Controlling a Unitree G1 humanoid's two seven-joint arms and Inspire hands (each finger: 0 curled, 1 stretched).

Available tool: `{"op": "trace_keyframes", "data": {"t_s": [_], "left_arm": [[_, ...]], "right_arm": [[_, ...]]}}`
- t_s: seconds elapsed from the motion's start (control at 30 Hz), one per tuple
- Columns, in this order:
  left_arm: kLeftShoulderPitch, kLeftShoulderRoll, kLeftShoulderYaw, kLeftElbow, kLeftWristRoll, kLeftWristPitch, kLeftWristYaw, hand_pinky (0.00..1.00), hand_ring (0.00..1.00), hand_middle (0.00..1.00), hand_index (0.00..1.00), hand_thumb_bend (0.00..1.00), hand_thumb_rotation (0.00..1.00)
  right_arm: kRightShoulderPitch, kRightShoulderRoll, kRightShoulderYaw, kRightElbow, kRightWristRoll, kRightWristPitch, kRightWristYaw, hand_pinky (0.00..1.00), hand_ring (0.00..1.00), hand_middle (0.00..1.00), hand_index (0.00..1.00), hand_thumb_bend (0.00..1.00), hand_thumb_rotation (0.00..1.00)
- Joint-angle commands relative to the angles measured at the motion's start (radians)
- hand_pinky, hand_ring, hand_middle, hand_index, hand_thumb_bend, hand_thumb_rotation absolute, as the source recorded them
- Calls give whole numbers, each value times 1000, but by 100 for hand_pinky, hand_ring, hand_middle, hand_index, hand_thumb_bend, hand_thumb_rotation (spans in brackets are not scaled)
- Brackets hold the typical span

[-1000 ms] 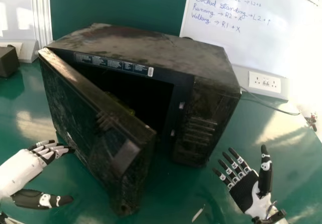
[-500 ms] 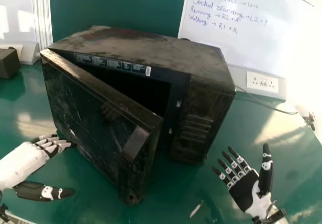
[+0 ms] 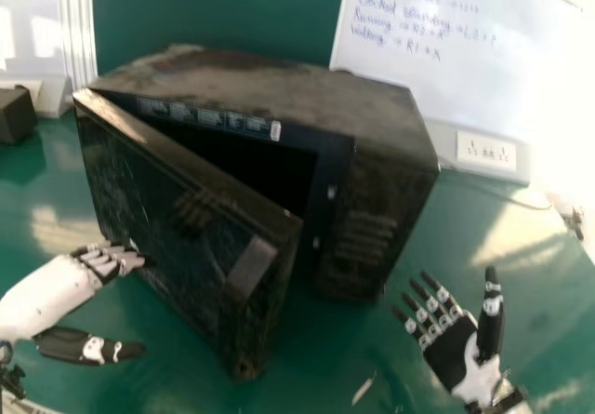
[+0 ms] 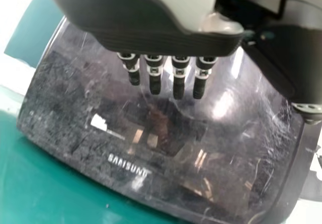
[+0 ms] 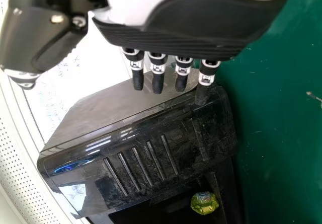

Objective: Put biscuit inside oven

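At lower left of the frame, a robot's left hand (image 3: 63,293), fingers extended and thumb apart, is beside the ajar door (image 3: 158,200) of a black microwave oven (image 3: 270,84); its right hand (image 3: 454,351), fingers spread, is at lower right. The right wrist view shows a yellow-green biscuit packet (image 5: 205,203) in the dark opening, near the control panel (image 5: 143,166).

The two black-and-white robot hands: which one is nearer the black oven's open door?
The left hand, by the door's outer face; the right hand, palm showing, is at the other side of the oven.
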Motion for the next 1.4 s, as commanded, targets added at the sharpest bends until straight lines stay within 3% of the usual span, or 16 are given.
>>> {"op": "trace_keyframes", "data": {"t_s": [0.0, 0.2, 0.9, 1.17, 1.37], "left_arm": [[-22, 12, -18, 13, -9, -8, 8, 100, 100, 100, 98, 78, 100], [-51, 22, -37, 18, -5, 4, 1, 100, 100, 100, 97, 77, 100], [-147, 95, -75, 28, -44, 73, -46, 100, 100, 100, 100, 77, 100], [-181, 92, -86, 39, -48, 63, -38, 100, 100, 100, 99, 76, 100], [-196, 89, -92, 31, -59, 86, -45, 100, 100, 100, 100, 76, 100]], "right_arm": [[1, 2, 1, 5, 4, 1, 5, 96, 100, 100, 100, 99, 95], [2, 4, 1, 4, 9, 5, 4, 99, 100, 100, 100, 96, 100], [-1, 4, 5, 5, 8, 0, 21, 100, 100, 100, 100, 92, 99], [0, 3, 2, -9, 8, 12, 7, 100, 100, 100, 100, 86, 100], [0, 2, 1, -8, 11, 17, 7, 100, 100, 100, 100, 73, 93]]}}
